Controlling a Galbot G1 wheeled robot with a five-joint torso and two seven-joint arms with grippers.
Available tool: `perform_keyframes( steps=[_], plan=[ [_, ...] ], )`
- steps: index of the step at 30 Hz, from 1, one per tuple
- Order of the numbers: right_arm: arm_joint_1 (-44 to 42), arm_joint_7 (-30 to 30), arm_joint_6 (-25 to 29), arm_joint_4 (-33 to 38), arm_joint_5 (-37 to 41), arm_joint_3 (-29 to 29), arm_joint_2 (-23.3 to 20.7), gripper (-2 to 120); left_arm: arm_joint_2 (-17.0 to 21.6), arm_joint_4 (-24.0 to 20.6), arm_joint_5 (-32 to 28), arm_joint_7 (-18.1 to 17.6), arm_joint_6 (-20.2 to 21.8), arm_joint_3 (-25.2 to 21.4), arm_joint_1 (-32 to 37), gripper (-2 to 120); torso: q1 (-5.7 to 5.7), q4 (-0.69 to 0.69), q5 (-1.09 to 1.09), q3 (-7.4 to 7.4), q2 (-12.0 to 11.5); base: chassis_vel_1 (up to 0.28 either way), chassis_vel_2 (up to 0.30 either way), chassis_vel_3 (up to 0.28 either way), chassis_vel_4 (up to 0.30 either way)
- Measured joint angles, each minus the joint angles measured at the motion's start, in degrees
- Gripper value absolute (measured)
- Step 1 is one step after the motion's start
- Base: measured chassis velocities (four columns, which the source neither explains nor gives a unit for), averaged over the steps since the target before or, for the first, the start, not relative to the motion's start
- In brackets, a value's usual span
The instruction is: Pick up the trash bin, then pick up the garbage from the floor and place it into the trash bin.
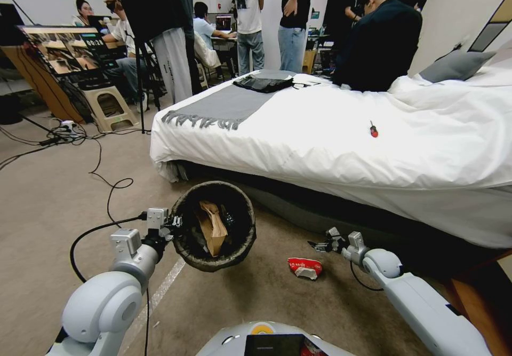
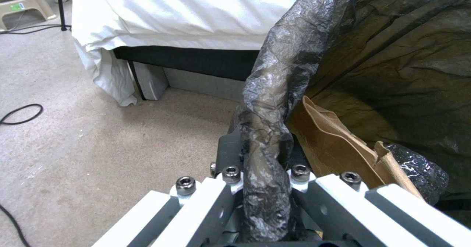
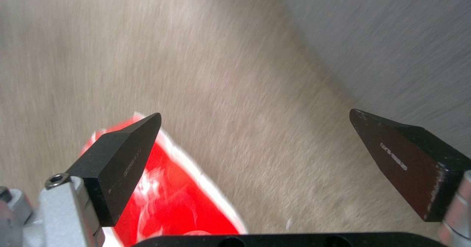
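My left gripper (image 1: 175, 222) is shut on the bag-covered rim (image 2: 265, 136) of the trash bin (image 1: 234, 252), holding it above the floor (image 1: 53, 201) and tilted toward me. Inside the bin lies a flat brown paper bag (image 1: 212, 227), also seen close up as the brown paper bag (image 2: 338, 147) beside a dark crumpled wrapper (image 2: 417, 169). A red-and-white packet (image 1: 304, 267) of garbage lies on the carpet right of the bin. My right gripper (image 1: 316, 246) hovers open just above and beyond it; in the right wrist view the packet (image 3: 167, 191) sits under one finger (image 3: 123, 158).
A bed (image 1: 346, 132) with white bedding stands close behind, its dark base (image 1: 298, 206) right behind the packet. A red-handled screwdriver (image 1: 373, 129) lies on the bed. Cables (image 1: 106, 185) trail over the carpet on the left. A stool (image 1: 109, 108) and people stand farther back.
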Motion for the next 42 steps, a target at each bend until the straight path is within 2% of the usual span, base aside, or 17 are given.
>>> perform_keyframes(
  steps=[2,3,4,8,42],
  plan=[
    [0.57,-1.21,1.01,-1.60,-2.19,-0.88,0.09,100,0.00,-0.08,0.01,-0.01,0.00,0.02,0.02,1,0.00,0.01,-0.02,0.00,0.00,0.000,0.000,0.000,0.000],
    [0.87,-1.70,1.52,-2.76,-3.54,-1.55,0.43,100,-0.01,-0.11,0.05,-0.03,0.00,0.02,0.15,1,0.00,0.00,0.05,0.00,0.00,0.000,0.000,0.000,0.000],
    [1.13,-1.72,2.09,-3.91,-4.91,-2.06,1.10,100,-0.17,-0.11,0.17,-0.08,0.00,0.00,0.45,1,0.00,0.00,-0.01,0.00,0.00,0.000,0.000,0.000,0.000],
    [1.27,-1.72,3.24,-5.08,-7.22,-2.94,2.01,100,-0.52,-0.12,0.41,-0.10,0.00,0.03,0.99,1,0.00,0.00,0.01,0.00,0.00,0.000,0.000,0.000,0.000],
    [2.47,-0.46,3.99,-5.39,-11.06,-11.05,4.81,100,-0.91,-0.13,0.74,-0.15,0.00,-0.09,1.84,1,0.00,0.00,0.01,0.00,0.00,0.000,0.000,0.000,0.000]
  ],
)
